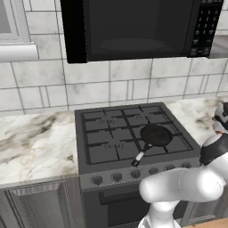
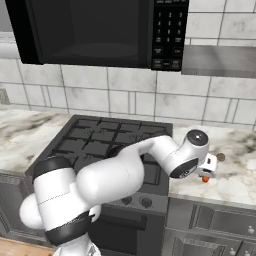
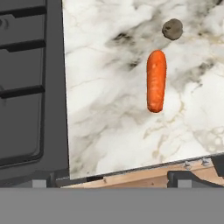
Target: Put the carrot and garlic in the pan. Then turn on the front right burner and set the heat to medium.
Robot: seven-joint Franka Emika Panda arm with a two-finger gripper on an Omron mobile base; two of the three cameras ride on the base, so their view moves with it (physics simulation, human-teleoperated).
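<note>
Black frying pan (image 1: 155, 135), center-right of the left base view, holds nothing. Carrot (image 3: 156, 80) and garlic (image 3: 173, 29) lie on marble counter (image 3: 109, 100), upper right in the hand view. Gripper (image 2: 209, 167) spread wide, holding nothing.

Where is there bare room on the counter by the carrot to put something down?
Between the stove edge and the carrot the marble counter is bare. More bare room lies between the carrot and the counter's front edge. It is crowded where the garlic sits just off the carrot's far tip.
</note>
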